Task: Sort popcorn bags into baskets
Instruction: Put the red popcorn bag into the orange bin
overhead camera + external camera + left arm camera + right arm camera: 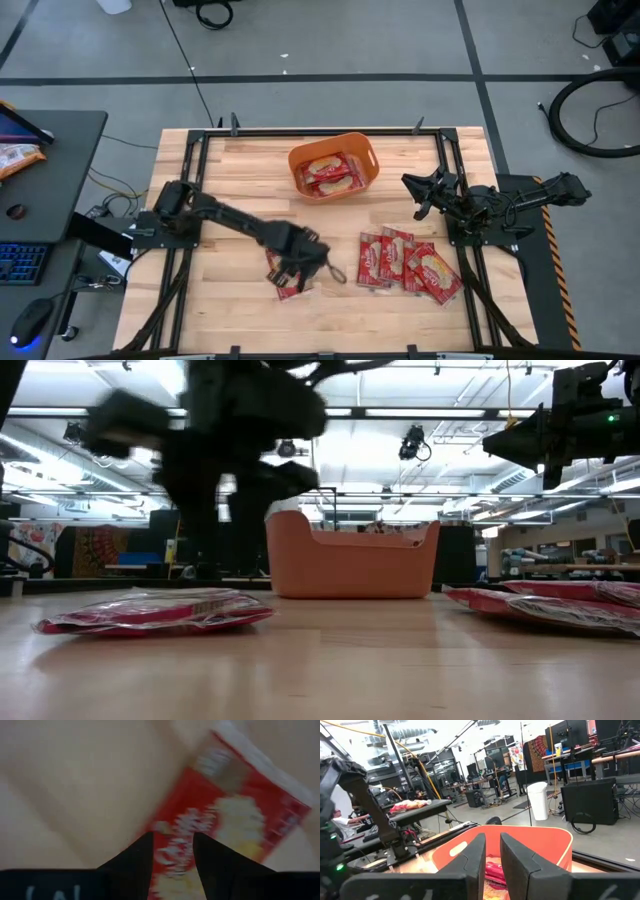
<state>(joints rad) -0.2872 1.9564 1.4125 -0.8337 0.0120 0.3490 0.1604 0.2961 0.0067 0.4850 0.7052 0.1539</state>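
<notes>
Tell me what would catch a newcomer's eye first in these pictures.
Probably the orange tub at the far middle of the wooden table, with red popcorn packets already inside. Next, the left gripper low over a single red packet near the table's front, fingers part open above it. A fan of more packets lies to the right, while the right gripper waits raised beside the tub.

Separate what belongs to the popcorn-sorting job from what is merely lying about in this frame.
Job:
lone popcorn bag under the left gripper
pile of popcorn bags
orange tub, bags inside
right gripper, waiting beside the tub

Lying about:
keyboard
mouse
floor cable
</notes>
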